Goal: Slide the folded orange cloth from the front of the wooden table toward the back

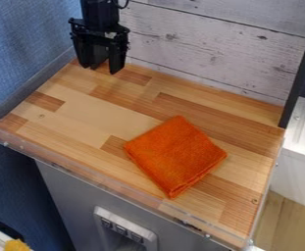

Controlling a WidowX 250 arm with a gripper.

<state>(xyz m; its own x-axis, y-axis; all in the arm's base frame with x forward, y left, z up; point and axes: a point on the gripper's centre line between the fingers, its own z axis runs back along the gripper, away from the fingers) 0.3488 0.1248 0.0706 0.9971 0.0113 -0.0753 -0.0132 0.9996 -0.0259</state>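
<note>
My gripper (100,69) hangs at the upper left, over the back left corner of the wooden counter and close to the plank wall. It is open and points downward, its two fingers apart with nothing held between them. An orange cloth (175,155), folded into a rough square, lies flat on the counter right of the middle, turned at an angle. The cloth is well in front and to the right of the gripper, not touching it.
The wooden counter (92,110) has a clear raised lip along its front edge. Behind stands a whitewashed plank wall (207,46), and a blue surface (23,49) is at the left. A dark upright post (302,63) rises at the back right corner, with a white ribbed surface (302,125) beyond.
</note>
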